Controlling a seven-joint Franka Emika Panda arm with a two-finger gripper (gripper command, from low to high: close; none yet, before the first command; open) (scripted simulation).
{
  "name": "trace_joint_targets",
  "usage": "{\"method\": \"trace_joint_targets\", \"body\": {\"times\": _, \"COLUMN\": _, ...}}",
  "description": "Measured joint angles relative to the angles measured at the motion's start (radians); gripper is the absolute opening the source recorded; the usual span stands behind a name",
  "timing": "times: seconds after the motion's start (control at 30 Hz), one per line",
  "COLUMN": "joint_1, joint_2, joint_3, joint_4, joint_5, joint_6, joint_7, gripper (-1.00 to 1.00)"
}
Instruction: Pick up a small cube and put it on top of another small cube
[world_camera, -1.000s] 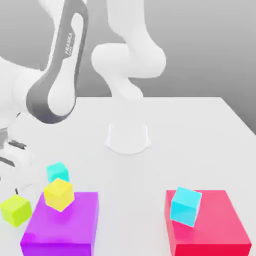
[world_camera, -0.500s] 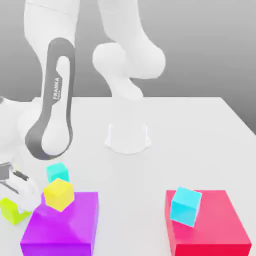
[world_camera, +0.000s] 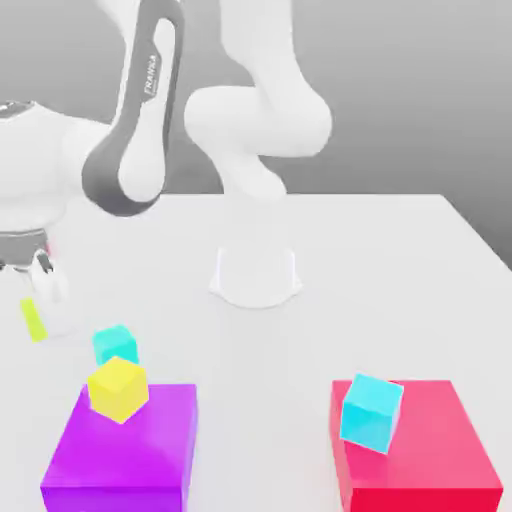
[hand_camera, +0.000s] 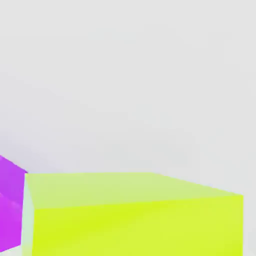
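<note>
The small cube (world_camera: 34, 320), plain lime yellow-green, hangs above the white table at the exterior view's left. My gripper (world_camera: 42, 312) is shut on it, its white fingers (world_camera: 52, 290) partly covering it. In the hand view the small cube (hand_camera: 135, 215) sits close up between the jaws. A golden-yellow cube (world_camera: 117, 388) rests on the purple block (world_camera: 125, 450). One cyan cube (world_camera: 115, 344) lies on the table behind that block. Another cyan cube (world_camera: 371, 410) leans on the red block (world_camera: 425, 460).
The arm's round base (world_camera: 256, 275) stands mid-table, and its grey-and-white links reach over the table's left half. A corner of the purple block (hand_camera: 9, 210) shows to the left of the held cube in the hand view.
The gripper came down on the lime cube by the purple block, shut on it, and has lifted it up and away from the table. The other cubes have stayed put.
</note>
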Motion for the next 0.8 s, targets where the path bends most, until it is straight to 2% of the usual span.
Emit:
{"method": "trace_joint_targets", "body": {"times": 0.33, "joint_1": -0.172, "joint_2": -0.243, "joint_3": 0.097, "joint_4": -0.205, "joint_5": -0.158, "joint_6": -0.030, "joint_7": 0.463, "gripper": -1.00}}
{"method": "trace_joint_targets", "body": {"times": 0.47, "joint_1": -0.170, "joint_2": -0.160, "joint_3": 0.093, "joint_4": -0.225, "joint_5": -0.144, "joint_6": 0.072, "joint_7": 0.490, "gripper": -1.00}}
{"method": "trace_joint_targets", "body": {"times": 0.6, "joint_1": -0.143, "joint_2": -0.017, "joint_3": 0.085, "joint_4": -0.225, "joint_5": -0.078, "joint_6": 0.214, "joint_7": 0.448, "gripper": -1.00}}
{"method": "trace_joint_targets", "body": {"times": 0.63, "joint_1": -0.136, "joint_2": 0.014, "joint_3": 0.085, "joint_4": -0.225, "joint_5": -0.054, "joint_6": 0.244, "joint_7": 0.432, "gripper": 1.00}}
{"method": "trace_joint_targets", "body": {"times": 0.8, "joint_1": -0.136, "joint_2": 0.014, "joint_3": 0.084, "joint_4": -0.225, "joint_5": -0.054, "joint_6": 0.244, "joint_7": 0.432, "gripper": 1.00}}
